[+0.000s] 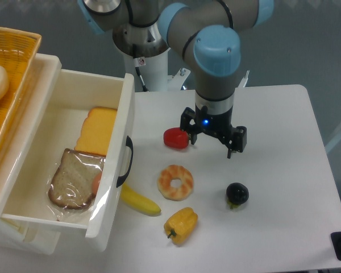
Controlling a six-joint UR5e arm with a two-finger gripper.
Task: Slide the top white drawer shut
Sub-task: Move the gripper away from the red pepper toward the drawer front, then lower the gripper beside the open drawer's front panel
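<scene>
Gaping end effector [212,141], nothing held

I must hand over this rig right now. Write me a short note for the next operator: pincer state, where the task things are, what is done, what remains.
Pincer: open, empty, above the table between the red item and the black fruit, well right of the drawer.
Top white drawer: pulled far out, with bread and a yellow slice inside; its black handle faces the pincer.
Done: nothing visible; the drawer is not closed.
Left: bring the pincer to the drawer front and push it shut.
</scene>
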